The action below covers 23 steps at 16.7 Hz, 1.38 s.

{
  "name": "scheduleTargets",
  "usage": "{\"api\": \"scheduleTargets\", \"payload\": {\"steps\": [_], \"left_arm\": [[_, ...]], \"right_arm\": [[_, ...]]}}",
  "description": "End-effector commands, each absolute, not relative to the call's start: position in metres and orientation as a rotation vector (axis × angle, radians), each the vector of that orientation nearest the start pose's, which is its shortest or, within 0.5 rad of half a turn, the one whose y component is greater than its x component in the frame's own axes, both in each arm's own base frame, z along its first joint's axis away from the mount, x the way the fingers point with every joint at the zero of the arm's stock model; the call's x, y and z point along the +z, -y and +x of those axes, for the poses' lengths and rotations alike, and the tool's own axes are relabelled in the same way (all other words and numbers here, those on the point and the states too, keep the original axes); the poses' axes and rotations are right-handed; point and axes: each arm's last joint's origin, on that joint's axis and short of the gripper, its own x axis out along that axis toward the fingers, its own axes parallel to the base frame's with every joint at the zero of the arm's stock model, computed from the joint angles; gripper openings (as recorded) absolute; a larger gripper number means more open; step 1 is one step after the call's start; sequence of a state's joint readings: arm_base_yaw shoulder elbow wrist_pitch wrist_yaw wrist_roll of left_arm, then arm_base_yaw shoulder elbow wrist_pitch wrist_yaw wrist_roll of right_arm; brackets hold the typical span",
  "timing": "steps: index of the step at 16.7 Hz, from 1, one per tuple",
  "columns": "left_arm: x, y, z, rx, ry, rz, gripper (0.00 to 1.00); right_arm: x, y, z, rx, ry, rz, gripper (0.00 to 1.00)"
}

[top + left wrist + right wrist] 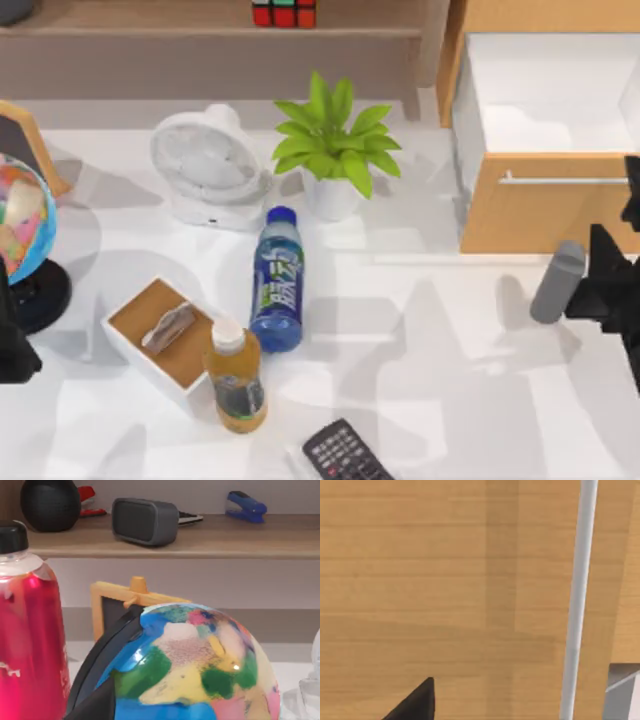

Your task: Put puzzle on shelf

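While the puzzle [284,12] is seen resting on the shelf [180,30], neither parked gripper's finger state can be told.

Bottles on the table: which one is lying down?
The blue-capped bottle with the blue-green label lies on its side below the plant. The orange-juice bottle beside it stands upright.

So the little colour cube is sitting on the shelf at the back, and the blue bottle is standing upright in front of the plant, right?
Not quite. The top view shows the blue bottle lying on its side on the table, not standing upright. The rest holds: the puzzle sits on the shelf at the back, and the bottle lies in front of the plant.
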<state>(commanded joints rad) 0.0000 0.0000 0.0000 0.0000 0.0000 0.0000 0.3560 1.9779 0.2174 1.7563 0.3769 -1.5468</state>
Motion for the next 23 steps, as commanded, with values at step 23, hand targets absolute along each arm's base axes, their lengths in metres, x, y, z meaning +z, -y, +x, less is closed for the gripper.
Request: {"api": "scheduleTargets", "payload": {"steps": [23], "left_arm": [[0.16,0.001,0.106,0.0,0.0,0.0,1.0]], "right_arm": [[0.089,-0.071,0.253,-0.008,-0.008,-1.571,0.62]]}}
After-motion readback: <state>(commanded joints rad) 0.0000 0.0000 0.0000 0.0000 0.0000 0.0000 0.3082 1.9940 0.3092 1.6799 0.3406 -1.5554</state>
